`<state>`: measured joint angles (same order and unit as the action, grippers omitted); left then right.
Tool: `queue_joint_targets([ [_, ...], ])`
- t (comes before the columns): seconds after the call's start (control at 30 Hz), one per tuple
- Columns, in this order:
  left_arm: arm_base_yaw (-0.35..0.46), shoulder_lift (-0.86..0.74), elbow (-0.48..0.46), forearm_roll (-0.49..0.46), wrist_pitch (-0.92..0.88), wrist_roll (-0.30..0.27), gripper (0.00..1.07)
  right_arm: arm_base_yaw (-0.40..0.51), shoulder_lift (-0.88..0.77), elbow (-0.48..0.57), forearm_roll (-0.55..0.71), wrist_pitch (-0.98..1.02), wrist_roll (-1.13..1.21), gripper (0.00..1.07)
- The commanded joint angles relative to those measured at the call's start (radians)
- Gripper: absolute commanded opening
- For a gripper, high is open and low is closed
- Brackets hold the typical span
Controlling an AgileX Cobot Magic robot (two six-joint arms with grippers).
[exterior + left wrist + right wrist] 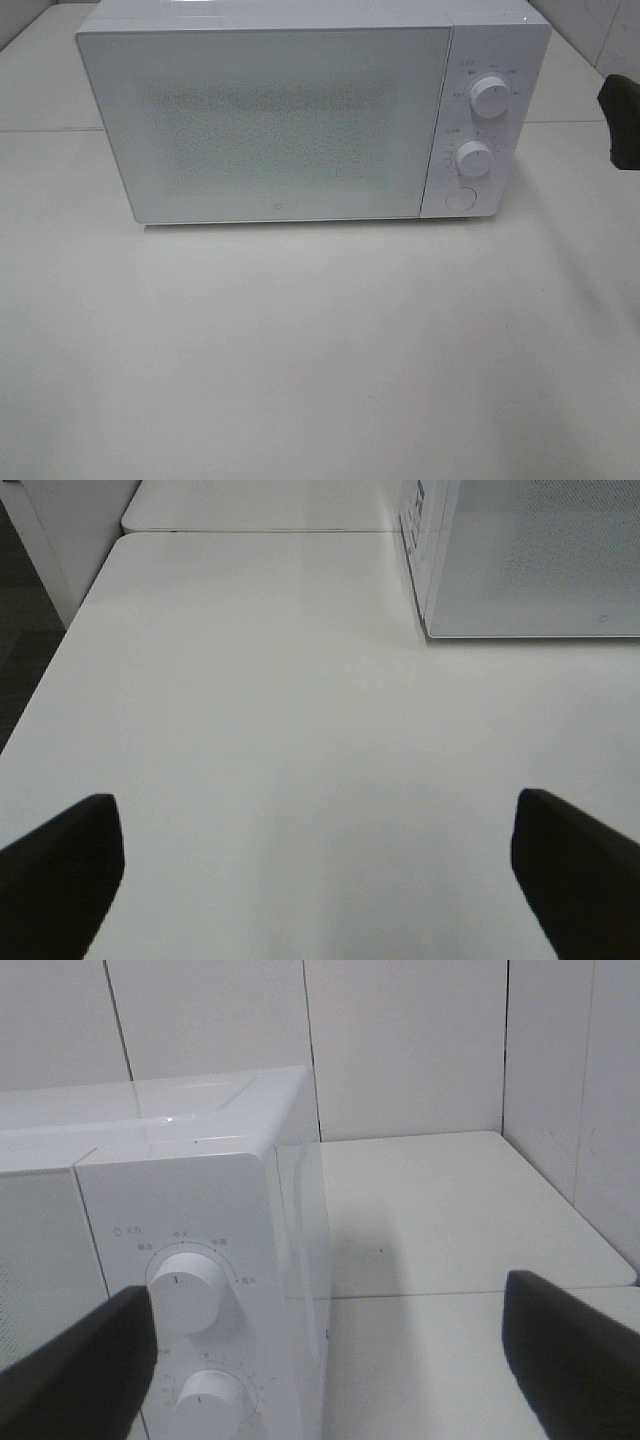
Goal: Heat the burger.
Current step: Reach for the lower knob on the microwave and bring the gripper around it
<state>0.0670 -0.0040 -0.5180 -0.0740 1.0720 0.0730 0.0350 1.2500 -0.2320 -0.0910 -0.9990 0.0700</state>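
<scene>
A bare white table (320,350) fills the near ground, matte and evenly lit. The left gripper (318,830) hangs over its open left part, fingers spread wide with only tabletop between them. On that side the table edge drops to a dark floor (25,600).

Farther back a seam crosses the surface where a second white top butts on. A white microwave (270,120) stands across that seam, its speckled door (265,125) shut. Two knobs, upper (491,97) and lower (473,158), sit above a round button (459,199) on its right-hand panel.

The right gripper (325,1360) is held in the air off the microwave's front right corner. Its fingers are wide apart and grip nothing, and one of them lies in line with the upper knob in the wrist view.

White wall panels (400,1050) close the room behind the table.

The burger shows in no view. Nothing lies between either pair of fingers, and the shut door hides whatever is inside.
</scene>
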Motion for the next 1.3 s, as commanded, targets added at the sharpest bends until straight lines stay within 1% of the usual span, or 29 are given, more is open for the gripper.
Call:
queue_joint_targets([
  [0.03, 0.002, -0.019, 0.002, 0.003, -0.002, -0.005, 1.01, -0.004, 0.078, 0.002, -0.018, -0.125, -0.001, 0.91],
  [0.07, 0.002, -0.019, 0.002, 0.003, -0.002, -0.005, 1.01, -0.004, 0.134, 0.002, -0.018, -0.199, -0.001, 0.91],
  [0.13, 0.002, -0.019, 0.002, 0.003, -0.002, -0.005, 1.01, -0.004, 0.158, 0.002, -0.018, -0.234, -0.001, 0.91],
  [0.17, 0.002, -0.019, 0.002, 0.003, -0.002, -0.005, 1.01, -0.004, 0.215, 0.002, -0.018, -0.296, -0.001, 0.91],
  [0.3, 0.002, -0.019, 0.002, 0.003, -0.002, -0.005, 1.01, -0.004, 0.279, 0.000, -0.018, -0.296, -0.006, 0.91],
  [0.33, 0.002, -0.019, 0.002, 0.003, -0.002, -0.005, 1.01, -0.004, 0.316, 0.000, -0.018, -0.296, -0.010, 0.91],
  [0.5, 0.002, -0.019, 0.002, 0.003, -0.002, -0.005, 1.01, 0.003, 0.338, 0.000, -0.014, -0.296, -0.010, 0.91],
  [0.57, 0.002, -0.019, 0.002, 0.003, -0.002, -0.005, 1.01, 0.078, 0.338, 0.000, 0.063, -0.296, -0.036, 0.91],
  [0.6, 0.002, -0.019, 0.002, 0.003, -0.002, -0.005, 1.01, 0.078, 0.338, 0.000, 0.063, -0.296, -0.036, 0.91],
  [0.63, 0.002, -0.019, 0.002, 0.003, -0.002, -0.005, 1.01, 0.160, 0.342, 0.000, 0.165, -0.296, -0.087, 0.91],
  [0.67, 0.002, -0.019, 0.002, 0.003, -0.002, -0.005, 1.01, 0.209, 0.348, -0.005, 0.237, -0.296, -0.126, 0.91],
  [0.7, 0.002, -0.019, 0.002, 0.003, -0.002, -0.005, 1.01, 0.209, 0.348, -0.005, 0.237, -0.296, -0.126, 0.91],
  [0.73, 0.002, -0.019, 0.002, 0.003, -0.002, -0.005, 1.01, 0.291, 0.370, -0.020, 0.361, -0.296, -0.199, 0.91],
  [0.77, 0.002, -0.019, 0.002, 0.003, -0.002, -0.005, 1.01, 0.352, 0.400, -0.040, 0.432, -0.296, -0.250, 0.91],
  [0.87, 0.002, -0.019, 0.002, 0.003, -0.002, -0.005, 1.01, 0.374, 0.420, -0.052, 0.446, -0.296, -0.259, 0.91],
  [0.93, 0.002, -0.019, 0.002, 0.003, -0.002, -0.005, 1.01, 0.404, 0.474, -0.086, 0.438, -0.296, -0.255, 0.91],
  [0.97, 0.002, -0.019, 0.002, 0.003, -0.002, -0.005, 1.01, 0.404, 0.474, -0.086, 0.438, -0.296, -0.255, 0.91],
  [1.03, 0.002, -0.019, 0.002, 0.003, -0.002, -0.005, 1.01, 0.414, 0.529, -0.131, 0.434, -0.296, -0.243, 0.91],
  [1.07, 0.002, -0.019, 0.002, 0.003, -0.002, -0.005, 1.01, 0.414, 0.529, -0.131, 0.434, -0.296, -0.243, 0.91],
  [1.13, 0.002, -0.019, 0.002, 0.003, -0.002, -0.005, 1.01, 0.414, 0.574, -0.177, 0.434, -0.296, -0.243, 0.91],
  [1.17, 0.002, -0.019, 0.002, 0.003, -0.002, -0.005, 1.01, 0.414, 0.574, -0.177, 0.434, -0.296, -0.243, 0.91],
  [1.23, 0.002, -0.019, 0.002, 0.003, -0.002, -0.005, 1.01, 0.414, 0.632, -0.241, 0.442, -0.296, -0.243, 0.91],
  [1.3, 0.002, -0.019, 0.002, 0.003, -0.002, -0.005, 1.01, 0.413, 0.647, -0.257, 0.449, -0.296, -0.243, 0.91],
])
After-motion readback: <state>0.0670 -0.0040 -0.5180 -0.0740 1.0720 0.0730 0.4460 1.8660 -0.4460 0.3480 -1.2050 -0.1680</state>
